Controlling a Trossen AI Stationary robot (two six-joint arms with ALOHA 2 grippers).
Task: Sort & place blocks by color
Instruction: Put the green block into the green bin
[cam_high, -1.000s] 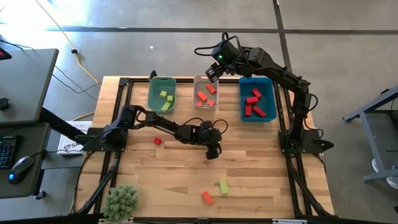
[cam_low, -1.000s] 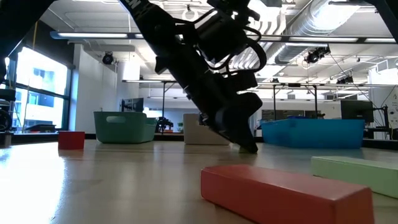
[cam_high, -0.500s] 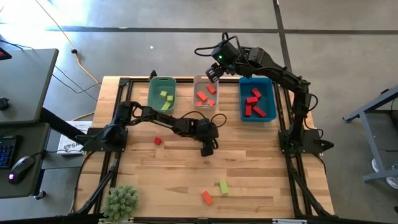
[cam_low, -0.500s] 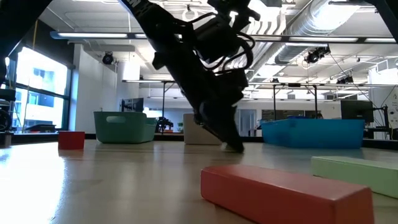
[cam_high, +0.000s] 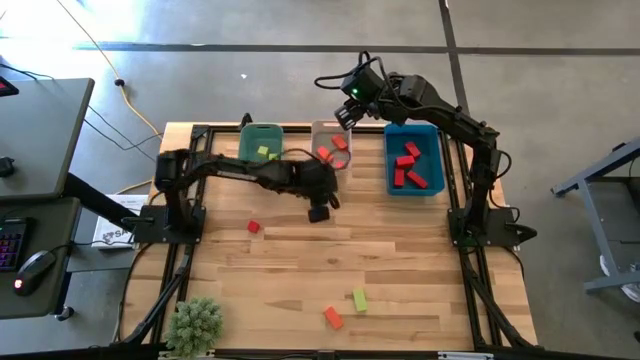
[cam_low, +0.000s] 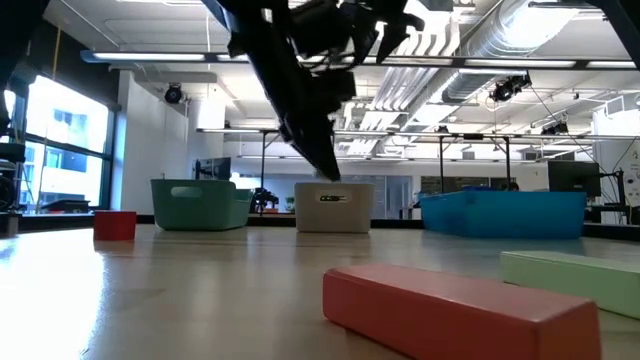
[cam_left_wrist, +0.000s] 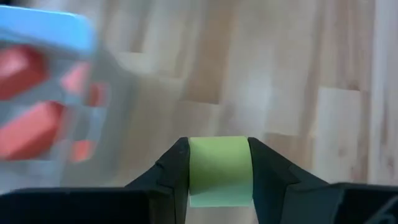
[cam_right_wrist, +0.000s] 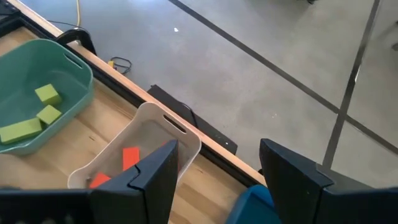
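My left gripper (cam_high: 320, 212) hangs over the table's middle, near the white bin (cam_high: 330, 150), shut on a yellow-green block (cam_left_wrist: 219, 163) that only the left wrist view shows. In the low view this gripper (cam_low: 322, 165) is well above the tabletop. My right gripper (cam_high: 343, 118) waits open above the white bin's far end (cam_right_wrist: 163, 118). A small deep-red cube (cam_high: 254, 227), a yellow-green bar (cam_high: 359, 299) and an orange-red bar (cam_high: 333, 318) lie flat on the table. More blocks sit in the green bin (cam_high: 260, 152), the white bin and the blue bin (cam_high: 412, 160). My left gripper pinches the yellow-green block by two opposite side faces (cam_left_wrist: 194, 168), one finger (cam_left_wrist: 175, 171) on each side. The fingers slant downward from above. The block is lifted clear of the table and sits square between the fingers.
The three bins stand in a row along the far edge. A small green plant (cam_high: 195, 322) stands at the near left corner. Bare wood lies between the bins and the two bars near the front edge; in the low view the orange-red bar (cam_low: 460, 310) is closest.
My left gripper has risen from near the tabletop and moved toward the far edge and a little to the left, nearing the white and green bins, with the yellow-green block still between its fingers. The loose blocks on the table have stayed put.
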